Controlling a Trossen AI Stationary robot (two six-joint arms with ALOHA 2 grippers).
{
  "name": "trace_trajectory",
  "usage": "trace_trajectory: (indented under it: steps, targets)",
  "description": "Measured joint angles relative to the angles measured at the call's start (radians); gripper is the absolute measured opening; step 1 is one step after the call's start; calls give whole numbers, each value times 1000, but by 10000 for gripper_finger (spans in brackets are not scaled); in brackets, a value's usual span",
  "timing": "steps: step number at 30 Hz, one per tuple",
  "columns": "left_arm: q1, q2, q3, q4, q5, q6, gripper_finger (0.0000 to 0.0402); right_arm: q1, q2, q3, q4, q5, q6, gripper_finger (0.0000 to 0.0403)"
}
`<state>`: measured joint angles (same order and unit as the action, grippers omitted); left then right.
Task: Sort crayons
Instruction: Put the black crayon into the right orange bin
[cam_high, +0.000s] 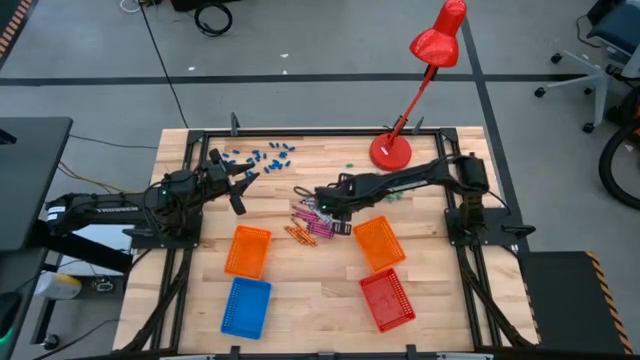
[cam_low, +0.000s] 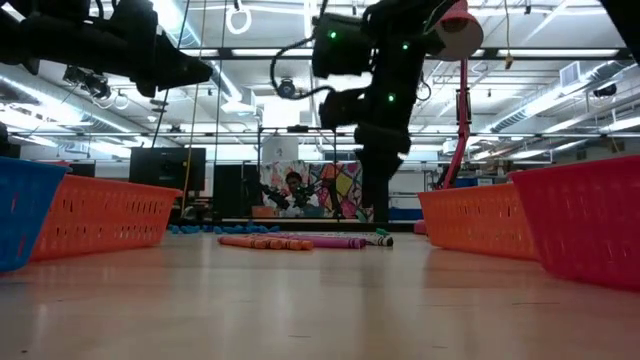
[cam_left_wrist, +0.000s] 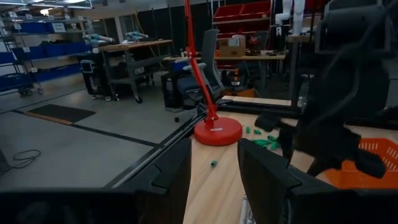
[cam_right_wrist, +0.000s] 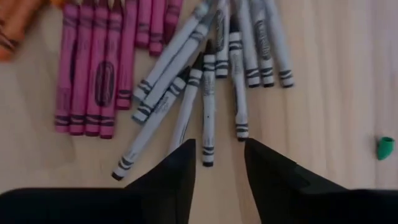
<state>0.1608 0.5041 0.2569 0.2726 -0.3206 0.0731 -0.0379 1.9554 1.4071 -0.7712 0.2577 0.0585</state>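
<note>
The crayons (cam_high: 312, 222) lie in a loose pile on the wooden table's middle. In the right wrist view they show as grey-silver sticks (cam_right_wrist: 208, 81), a row of magenta-pink ones (cam_right_wrist: 99, 68) and orange ones (cam_right_wrist: 9, 31) at the edge. My right gripper (cam_right_wrist: 219, 165) hangs open just above the grey sticks, pointing steeply down, and the near end of one grey crayon (cam_right_wrist: 208, 155) lies below the gap between its fingers. My left gripper (cam_left_wrist: 214, 174) stands open and level above the table's left part (cam_high: 240, 190), with nothing in it.
Two orange baskets (cam_high: 248, 250) (cam_high: 379, 243), a blue basket (cam_high: 246, 306) and a red basket (cam_high: 387, 299) stand nearer the front edge. A red desk lamp (cam_high: 391, 150) stands at the back. Small blue bits (cam_high: 262, 155) and green bits (cam_right_wrist: 385, 147) are scattered about.
</note>
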Motion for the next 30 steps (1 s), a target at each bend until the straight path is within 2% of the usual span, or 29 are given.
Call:
trace_trajectory:
  steps: [30]
  targets:
    - [1,1,0,6,0,0,142,-41,111,0,90,-76,-58,133]
